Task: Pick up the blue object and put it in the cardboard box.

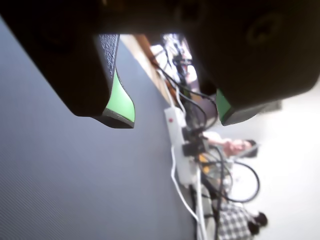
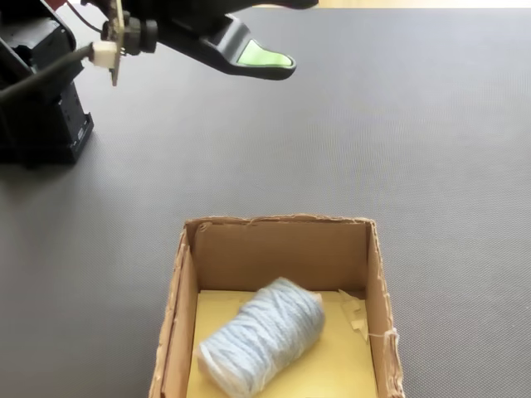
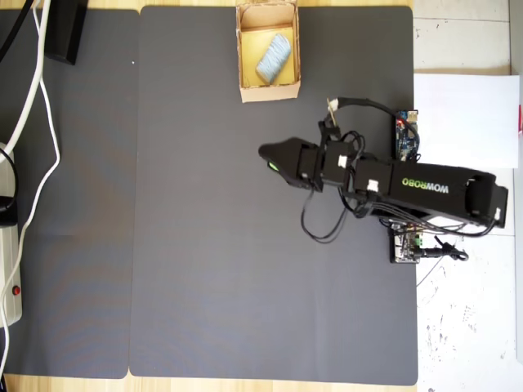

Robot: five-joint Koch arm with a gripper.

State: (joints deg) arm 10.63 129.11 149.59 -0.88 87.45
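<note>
I count one blue object (image 2: 261,343) and one cardboard box (image 2: 377,282). One dark mat (image 3: 204,245) is under me, and one white power strip (image 1: 177,145).

the cardboard box (image 2: 377,274) runs off the bottom edge of the fixed view, its near wall unseen. the gripper (image 2: 274,60) is cut by the top edge there. in the wrist view the power strip (image 1: 176,135) and cables (image 1: 240,185) blur.

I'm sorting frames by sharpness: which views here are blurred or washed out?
Wrist view: gripper close and soft, right background blown white. Fixed view: sharp on the blue object and cardboard box. Overhead view: evenly lit, sharp.
</note>
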